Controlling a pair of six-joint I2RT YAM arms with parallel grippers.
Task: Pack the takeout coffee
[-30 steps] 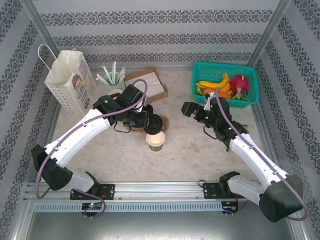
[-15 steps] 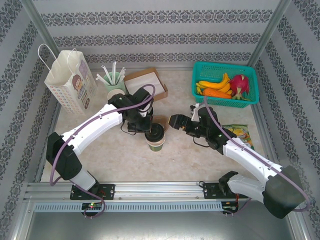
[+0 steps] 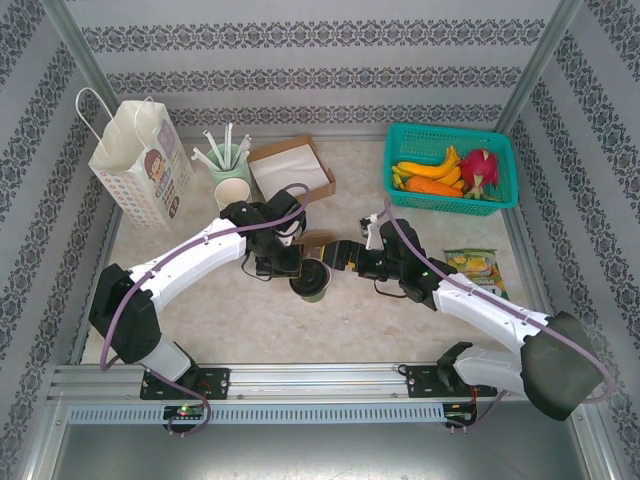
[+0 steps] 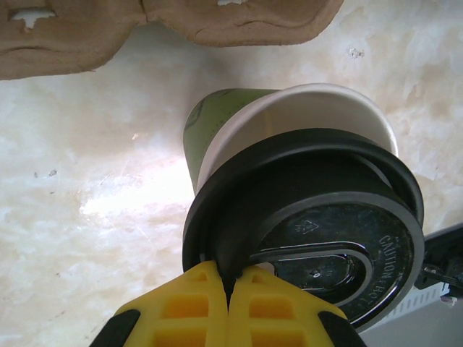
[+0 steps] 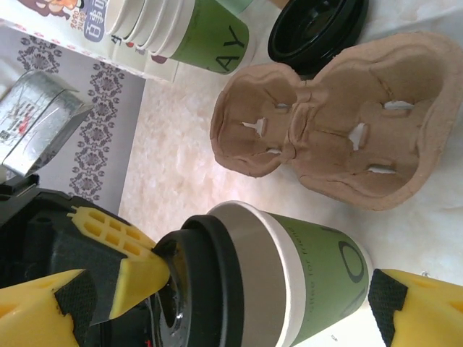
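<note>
Operator: where does the takeout coffee (image 3: 313, 288) stand?

Spotter: About the middle of the table (image 3: 380, 330), a little toward the near edge. It is upright, so its long axis runs vertical. The cardboard carrier (image 5: 325, 123) lies just beside it on the far-edge side.

Operator: And the top?

Spotter: The black lid (image 4: 318, 238) is over the mouth. The left gripper (image 4: 228, 293) is pressed together on the lid's rim, pinching it from the left-edge side. In the left wrist view the lid looks tilted, with a crescent of cream rim showing past it. I'd guess it isn't seated all round, though that angle is too close to be sure.

Operator: Right side?

Spotter: The right gripper (image 5: 231, 307) is spread wide, down at the level of the olive wall. The takeout coffee lies ahead of its two fingers.

Operator: So which arm takes the body?

Spotter: The right, in my judgement. It reaches in from the right-edge side with its jaws set along the upright axis, so it would need to move in and turn before closing. The left gripper has the lid alone.
</note>
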